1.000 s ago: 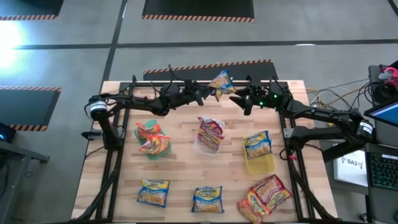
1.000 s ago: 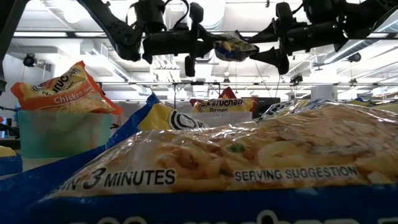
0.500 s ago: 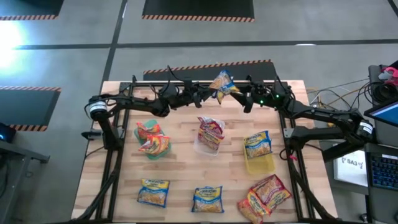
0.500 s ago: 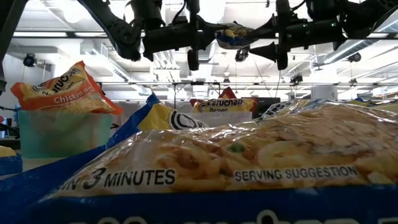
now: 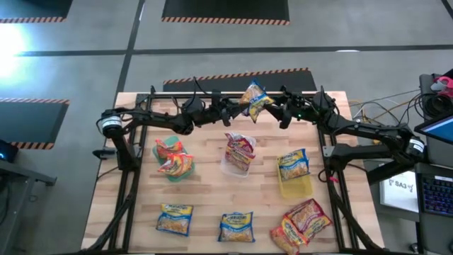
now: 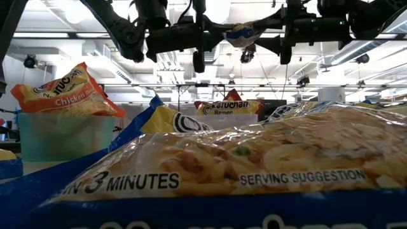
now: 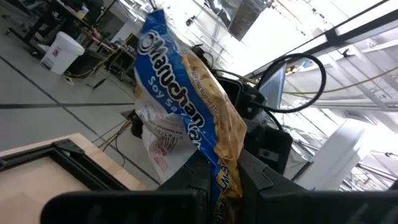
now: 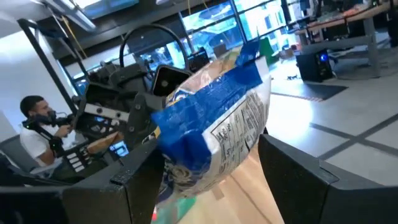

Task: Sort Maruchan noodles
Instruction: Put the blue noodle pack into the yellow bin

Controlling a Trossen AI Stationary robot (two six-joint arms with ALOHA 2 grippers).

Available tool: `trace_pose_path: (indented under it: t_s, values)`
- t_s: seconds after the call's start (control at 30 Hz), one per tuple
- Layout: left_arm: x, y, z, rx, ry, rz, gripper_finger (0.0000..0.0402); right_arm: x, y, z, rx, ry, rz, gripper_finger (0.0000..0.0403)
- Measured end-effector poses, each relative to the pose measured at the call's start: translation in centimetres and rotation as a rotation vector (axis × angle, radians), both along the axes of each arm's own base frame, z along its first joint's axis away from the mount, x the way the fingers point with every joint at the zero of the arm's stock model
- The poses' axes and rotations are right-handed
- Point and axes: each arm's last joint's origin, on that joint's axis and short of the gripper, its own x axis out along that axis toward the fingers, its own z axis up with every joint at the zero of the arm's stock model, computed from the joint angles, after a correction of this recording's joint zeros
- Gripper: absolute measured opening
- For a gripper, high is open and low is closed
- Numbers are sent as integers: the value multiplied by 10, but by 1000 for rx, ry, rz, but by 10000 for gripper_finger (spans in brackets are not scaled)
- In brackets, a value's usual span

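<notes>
Blue-yellow Maruchan packet: hanging in the air above the middle of the worktop's far edge, tilted, label reading "Soy Sauce" showing in the left wrist view. Left hand pinching it at one end, fingers closed on the wrapper. Right hand reaching in from the opposite side, its two fingers standing wide on either side of the packet, not seen pressing it.

Remaining packets lying on the worktop: orange-yellow ones piling in the green bin towards the left edge; a red-pink one sitting in the clear bin at the centre; a blue-yellow one resting in the yellow bin towards the right edge. Two loose blue-yellow packets and lying along the near edge; a heap of red-pink packets sitting at the near right corner.

A person sitting in the room beyond, showing in the right wrist view
</notes>
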Motion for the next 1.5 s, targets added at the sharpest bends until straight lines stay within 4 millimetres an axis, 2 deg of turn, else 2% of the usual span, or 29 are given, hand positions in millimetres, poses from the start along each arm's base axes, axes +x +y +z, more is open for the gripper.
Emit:
trace_pose_path:
  t_s: [0.27,0.43,0.6,0.7,0.87,1.1,1.3,1.5]
  values:
    - [5,0,-6,-2,16,-3,13,0,0,1,-5,-10,0,234]
    - [19,4,-10,2,18,-34,13,0,0,1,-3,-7,0,188]
    - [39,7,-8,11,3,-139,13,0,0,-1,8,10,0,130]
    - [44,9,-6,29,-2,-191,13,0,0,-3,20,30,4,99]
    - [38,12,-12,33,20,-198,13,1,0,-5,29,50,27,64]
    - [32,16,-20,29,44,-196,18,1,0,-5,31,54,30,54]
    - [27,23,-21,71,72,-340,63,-3,3,-6,56,84,36,53]
    - [15,42,-20,76,105,-511,116,-11,8,3,72,148,30,53]
